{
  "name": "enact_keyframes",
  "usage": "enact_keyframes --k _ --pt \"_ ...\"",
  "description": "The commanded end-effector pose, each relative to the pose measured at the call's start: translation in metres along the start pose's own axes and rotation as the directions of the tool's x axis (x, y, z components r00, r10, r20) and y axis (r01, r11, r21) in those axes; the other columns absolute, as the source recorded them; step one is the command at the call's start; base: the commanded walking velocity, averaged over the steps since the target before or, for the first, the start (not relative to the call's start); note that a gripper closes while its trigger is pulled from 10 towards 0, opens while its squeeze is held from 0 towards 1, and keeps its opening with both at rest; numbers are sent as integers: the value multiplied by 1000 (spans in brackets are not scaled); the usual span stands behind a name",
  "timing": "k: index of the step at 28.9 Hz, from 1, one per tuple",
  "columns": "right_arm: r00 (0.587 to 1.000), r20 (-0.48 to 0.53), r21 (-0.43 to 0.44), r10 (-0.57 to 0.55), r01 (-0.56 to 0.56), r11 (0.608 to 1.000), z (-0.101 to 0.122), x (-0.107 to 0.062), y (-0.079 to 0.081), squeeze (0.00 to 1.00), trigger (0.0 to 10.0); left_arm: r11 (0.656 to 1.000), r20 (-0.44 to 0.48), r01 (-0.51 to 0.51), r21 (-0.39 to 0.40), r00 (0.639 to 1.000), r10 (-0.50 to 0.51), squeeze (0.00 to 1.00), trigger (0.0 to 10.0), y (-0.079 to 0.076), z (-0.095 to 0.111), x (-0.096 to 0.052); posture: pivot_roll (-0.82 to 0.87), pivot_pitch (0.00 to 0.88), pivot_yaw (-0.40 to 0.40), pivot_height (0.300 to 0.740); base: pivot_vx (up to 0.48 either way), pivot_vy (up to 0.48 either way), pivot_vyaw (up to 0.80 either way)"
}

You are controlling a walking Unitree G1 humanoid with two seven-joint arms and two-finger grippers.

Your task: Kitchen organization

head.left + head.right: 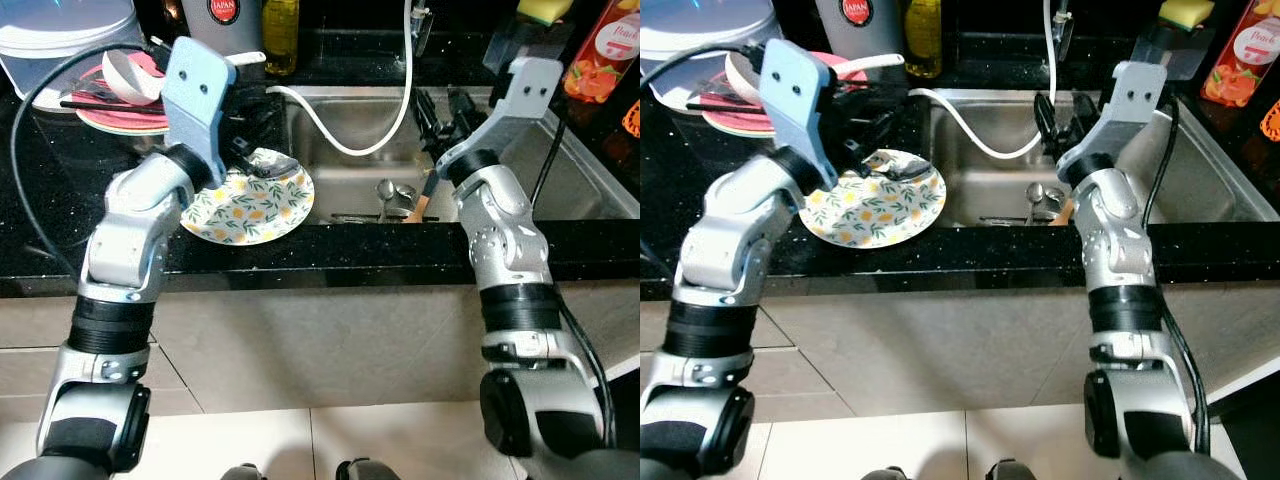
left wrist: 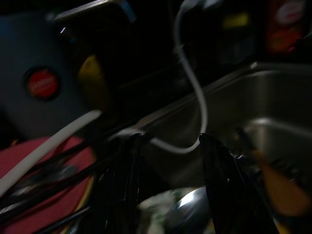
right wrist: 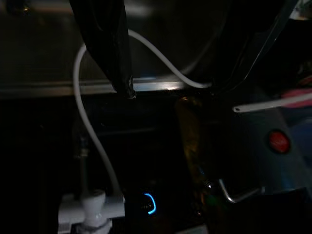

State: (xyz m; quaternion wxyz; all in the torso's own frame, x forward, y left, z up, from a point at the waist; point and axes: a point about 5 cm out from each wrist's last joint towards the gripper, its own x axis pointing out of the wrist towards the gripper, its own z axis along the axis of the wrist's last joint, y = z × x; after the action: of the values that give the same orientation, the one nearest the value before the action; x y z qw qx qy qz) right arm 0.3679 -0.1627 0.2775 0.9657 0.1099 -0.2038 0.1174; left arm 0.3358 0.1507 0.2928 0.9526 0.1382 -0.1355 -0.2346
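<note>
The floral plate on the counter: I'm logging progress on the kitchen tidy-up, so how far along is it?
Early, I'd judge. Nothing looks put away yet. In hand: the left gripper, fingers apart, hovers at the floral plate, where a metal spoon lies; the right gripper hangs over the sink. Left: utensils in the sink and the pink plate with chopsticks.

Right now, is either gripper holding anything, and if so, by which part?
Nothing is held. The left gripper hangs open above the floral plate, with a metal spoon lying on it. The right gripper hovers open over the sink.
</note>
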Motion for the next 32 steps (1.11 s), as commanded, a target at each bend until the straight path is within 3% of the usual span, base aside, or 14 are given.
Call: enact_keyframes --k 1,2,3,5,10,14,18,22,23,24,25,32 --pt "999 28 8 44 -44 999 6 -9 11 0 10000 1000 -94 -9 -8 996 8 0 10000 13 -10 -6 92 83 -31 740 0 0 0" --pt "999 28 8 44 -44 999 6 -9 11 0 10000 1000 -94 -9 -8 996 8 0 10000 13 -10 -6 92 83 -31 740 0 0 0" --pt "996 39 3 74 -74 997 8 -12 18 0 10000 1000 -159 6 -20 987 -9 0 10000 18 -19 -9 89 84 -27 740 0 0 0" --pt "995 44 -1 93 -93 996 9 -15 22 0 10000 999 -204 22 -34 979 -28 0 10000 22 -25 -12 89 84 -27 740 0 0 0" --pt "995 51 9 87 -88 996 15 -20 23 0 10000 973 -333 184 -139 917 -221 0 10000 28 -45 -21 90 89 -20 740 0 0 0" --pt "995 52 9 85 -86 996 17 -21 23 0 10000 969 -351 183 -166 907 -231 0 10000 35 -48 -23 86 91 -14 740 0 0 0" --pt "996 48 7 80 -80 997 17 -24 23 0 10000 976 -398 186 -117 891 -217 0 10000 44 -52 -24 86 91 -9 740 0 0 0" --pt "997 39 5 74 -74 997 17 -28 23 0 10000 985 -414 155 -72 894 -171 0 10000 63 -50 -24 85 89 -11 740 0 0 0" --pt "997 38 5 73 -73 997 17 -28 22 0 10000 985 -414 157 -72 894 -173 412 10000 64 -50 -24 87 88 -12 740 0 0 0" --pt "997 36 5 73 -73 997 17 -28 22 0 10000 984 -415 162 -75 892 -178 663 10000 66 -50 -24 87 88 -12 740 0 0 0" --pt "997 35 5 73 -73 997 18 -28 22 0 10000 983 -416 167 -78 891 -184 1000 10000 67 -51 -23 87 87 -13 740 0 0 0" --pt "996 31 3 78 -78 997 18 -27 24 0 10000 966 -404 228 -124 877 -260 1000 10000 66 -53 -16 79 81 -20 740 0 0 0"
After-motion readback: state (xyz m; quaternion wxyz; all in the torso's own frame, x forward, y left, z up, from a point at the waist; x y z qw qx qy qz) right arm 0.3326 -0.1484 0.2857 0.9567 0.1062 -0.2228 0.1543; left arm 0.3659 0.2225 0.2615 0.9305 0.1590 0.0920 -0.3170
